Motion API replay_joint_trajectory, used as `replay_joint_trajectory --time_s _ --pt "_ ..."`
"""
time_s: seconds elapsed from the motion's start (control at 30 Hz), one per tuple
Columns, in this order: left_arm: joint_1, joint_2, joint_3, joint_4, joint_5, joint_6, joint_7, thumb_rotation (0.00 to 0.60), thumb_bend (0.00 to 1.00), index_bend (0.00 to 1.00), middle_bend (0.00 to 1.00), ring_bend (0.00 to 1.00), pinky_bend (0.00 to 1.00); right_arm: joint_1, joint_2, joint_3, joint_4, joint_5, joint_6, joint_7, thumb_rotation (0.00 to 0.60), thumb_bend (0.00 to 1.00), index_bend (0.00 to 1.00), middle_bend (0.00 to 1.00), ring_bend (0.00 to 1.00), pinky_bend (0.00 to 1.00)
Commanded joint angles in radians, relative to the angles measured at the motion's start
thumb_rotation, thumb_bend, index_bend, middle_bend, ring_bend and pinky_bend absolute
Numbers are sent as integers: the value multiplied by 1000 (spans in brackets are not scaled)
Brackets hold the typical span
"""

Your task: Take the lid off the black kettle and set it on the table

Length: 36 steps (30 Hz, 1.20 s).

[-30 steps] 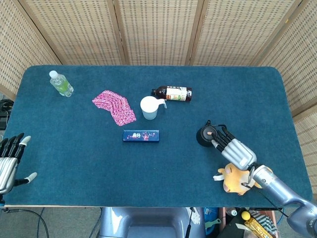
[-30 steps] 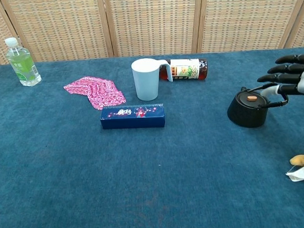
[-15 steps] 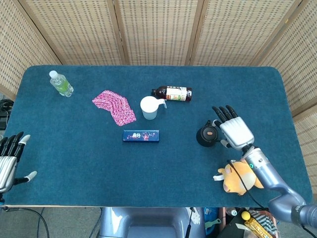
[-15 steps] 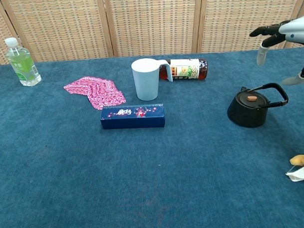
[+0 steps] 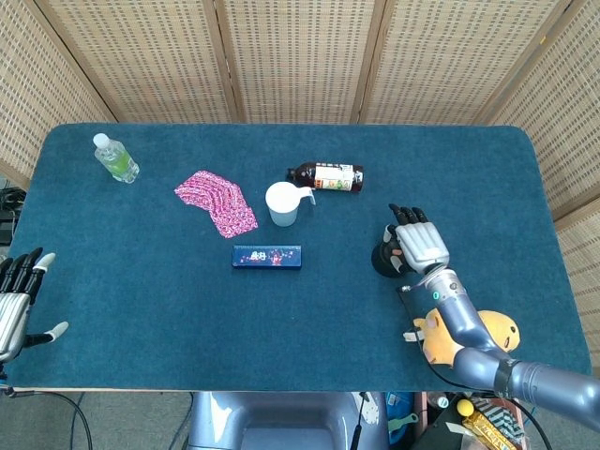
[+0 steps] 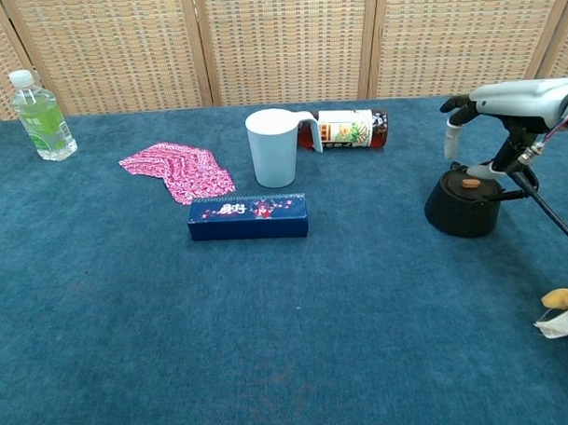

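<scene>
Black kettle (image 6: 463,206), one, lid (image 6: 470,182) on. Right hand (image 5: 419,246) hovered flat above it, fingers apart, empty. Left hand (image 5: 17,302) at table (image 5: 141,281) edge, fingers spread.

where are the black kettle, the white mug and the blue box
black kettle (image 6: 461,211), chest view, on its front wall.
white mug (image 6: 272,149), chest view, on the middle of its side.
blue box (image 6: 248,217), chest view, on its long front face.
</scene>
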State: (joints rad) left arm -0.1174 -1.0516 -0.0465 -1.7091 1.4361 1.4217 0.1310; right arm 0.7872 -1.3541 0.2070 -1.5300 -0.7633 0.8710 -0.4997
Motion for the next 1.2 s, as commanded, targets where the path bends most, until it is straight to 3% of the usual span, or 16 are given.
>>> replay_joint_trajectory --time_s 0.03,0.43,1.2 --pt "0 0 0 0 0 0 -1 600 69 0 0 0 0 7 -18 -3 9 11 13 -3 600 541 438 0 0 0" --pt "0 3 3 -4 -1 -2 0 600 69 0 0 0 0 19 -71 -18 57 52 34 -4 600 541 472 0 0 0" --pt "-6 -2 2 -2 -12 -13 8 600 69 0 0 0 0 16 -117 -44 155 20 19 30 600 542 486 0 0 0"
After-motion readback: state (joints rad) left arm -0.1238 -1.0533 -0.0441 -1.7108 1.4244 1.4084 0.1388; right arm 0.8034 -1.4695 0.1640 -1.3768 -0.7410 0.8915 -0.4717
